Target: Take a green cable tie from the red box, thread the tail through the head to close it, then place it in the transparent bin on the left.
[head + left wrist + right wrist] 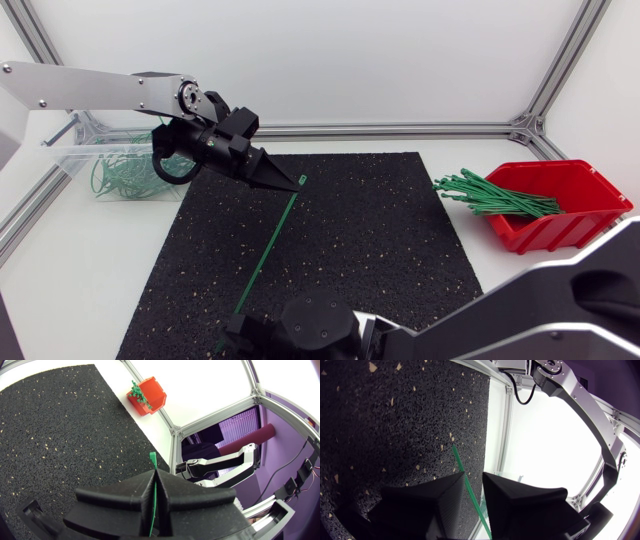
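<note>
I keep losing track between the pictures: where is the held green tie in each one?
Head: tie slants across the mat from the left end effector.
Left wrist: tie pinched between that end effector's fingers, tip sticking out.
Right wrist: tie between the right end effector's fingers, over the mat.
Shared landmark: the black mat.

**Observer A:** Any lettering, numbers or labels legible?

**Observer B:** None. The red box (565, 200) shows plain walls. The transparent bin (70, 158) carries no readable label. The black mat (390, 250) has pale flecks only, not characters.

**Observer A:** And the arms?

**Observer B:** Left arm (90, 88) and right arm (560, 300) show nothing readable in any of the three views.
</note>
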Controlling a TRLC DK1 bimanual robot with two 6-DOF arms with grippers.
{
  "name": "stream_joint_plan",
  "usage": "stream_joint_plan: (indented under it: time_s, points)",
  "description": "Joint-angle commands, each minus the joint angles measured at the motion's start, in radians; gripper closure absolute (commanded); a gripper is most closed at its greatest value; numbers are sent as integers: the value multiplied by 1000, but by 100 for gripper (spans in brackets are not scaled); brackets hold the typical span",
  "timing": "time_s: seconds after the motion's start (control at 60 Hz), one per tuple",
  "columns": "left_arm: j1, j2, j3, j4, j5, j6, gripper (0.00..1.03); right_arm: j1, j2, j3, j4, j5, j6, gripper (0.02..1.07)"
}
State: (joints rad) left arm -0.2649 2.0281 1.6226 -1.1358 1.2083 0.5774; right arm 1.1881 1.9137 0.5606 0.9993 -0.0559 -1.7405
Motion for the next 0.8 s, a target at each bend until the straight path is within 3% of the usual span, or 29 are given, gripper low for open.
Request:
stream_joint_plan:
  time_s: [0.0,0.567,0.783]
  points:
    - [-8,26,14,-15,14,27,100,-7,19,-28,-2,2,-30,67]
    - [-10,26,13,-15,14,27,100,-143,131,42,-4,8,-129,67]
    - [-7,24,13,-15,14,29,100,-177,102,-4,-7,-12,-157,67]
